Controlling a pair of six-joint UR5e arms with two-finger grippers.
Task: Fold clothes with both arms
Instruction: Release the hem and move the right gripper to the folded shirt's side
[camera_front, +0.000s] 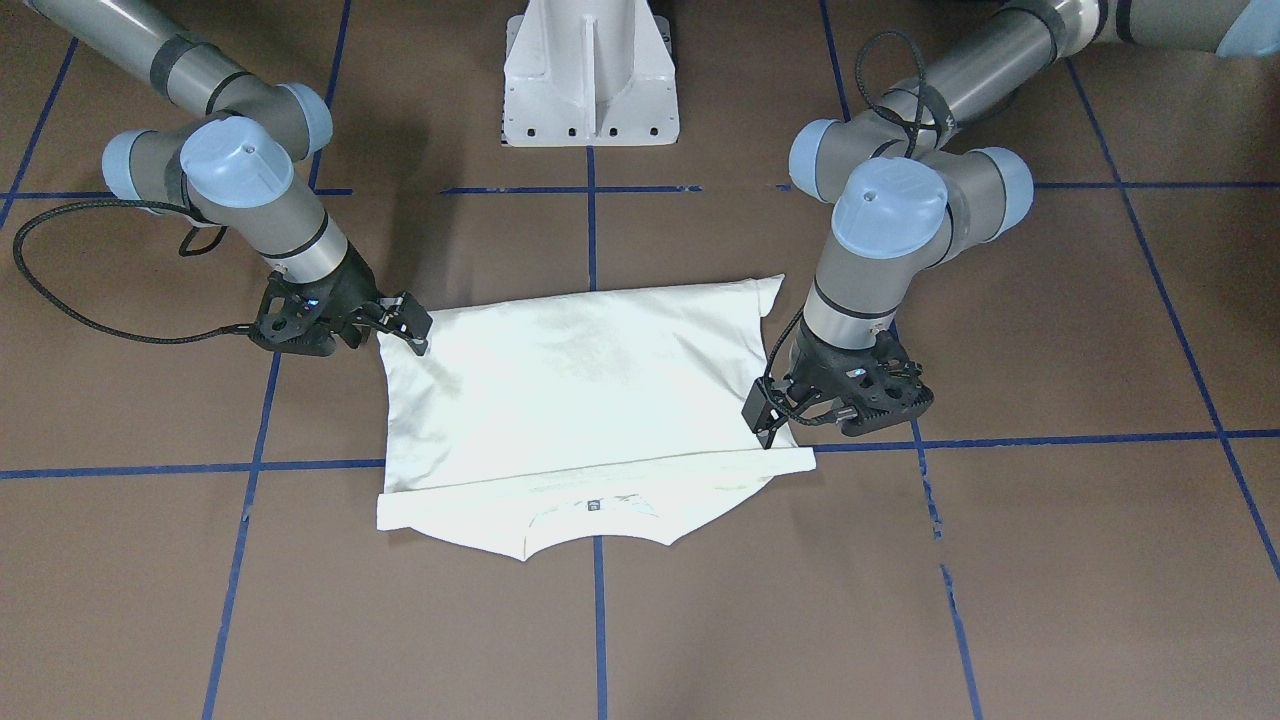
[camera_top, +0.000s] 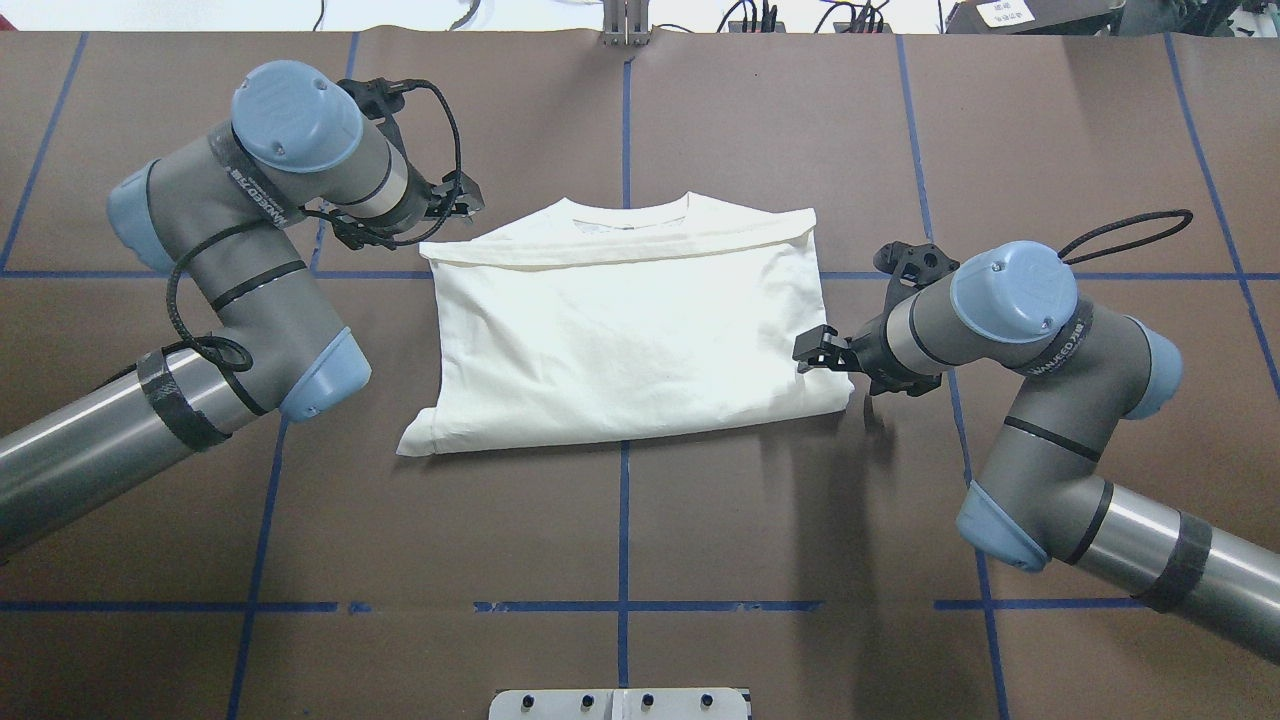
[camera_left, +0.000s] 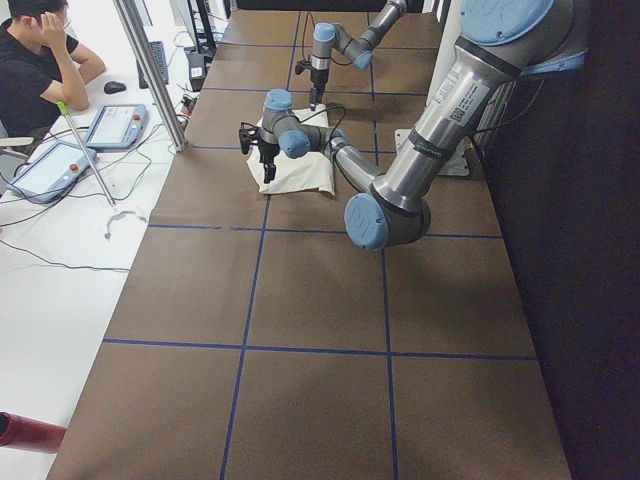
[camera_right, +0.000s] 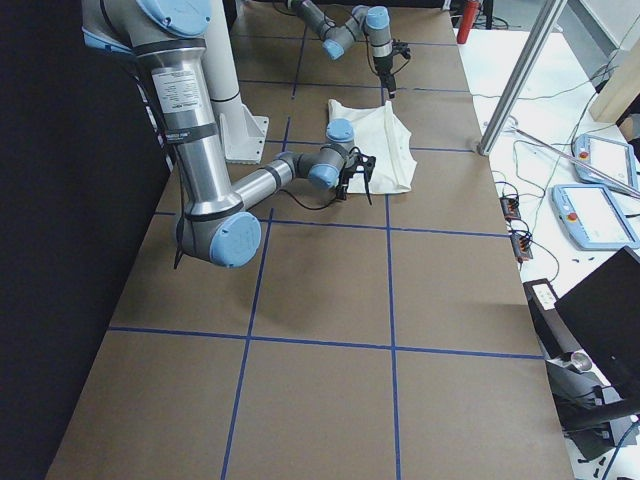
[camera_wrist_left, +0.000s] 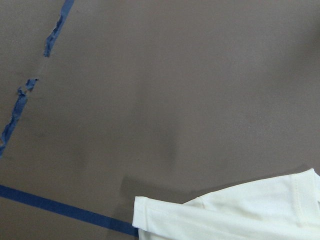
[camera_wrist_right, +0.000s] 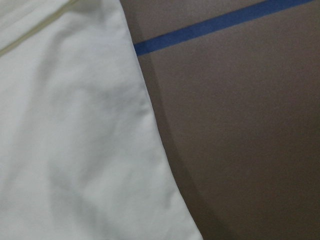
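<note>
A cream shirt (camera_top: 630, 330) lies folded into a rough rectangle in the middle of the brown table (camera_top: 760, 520), plain side up, with the neck end pointing away from the robot. The overhead view shows a folded edge running across it just short of the collar. The front-facing view adds a small label (camera_front: 595, 505) inside the neckline.

The left gripper (camera_top: 458, 200) sits at the far left corner of the shirt, at the end of that folded edge. From the front its tips look to be at the cloth, but touching or just above cannot be told. The right gripper (camera_top: 818, 352) is at the shirt's right edge, near the corner closest to the robot.

The left wrist camera shows a shirt corner beside a blue tape line (camera_wrist_left: 60, 212). The right wrist camera shows cloth edge and table. Both grippers' fingers are spread wide apart
</note>
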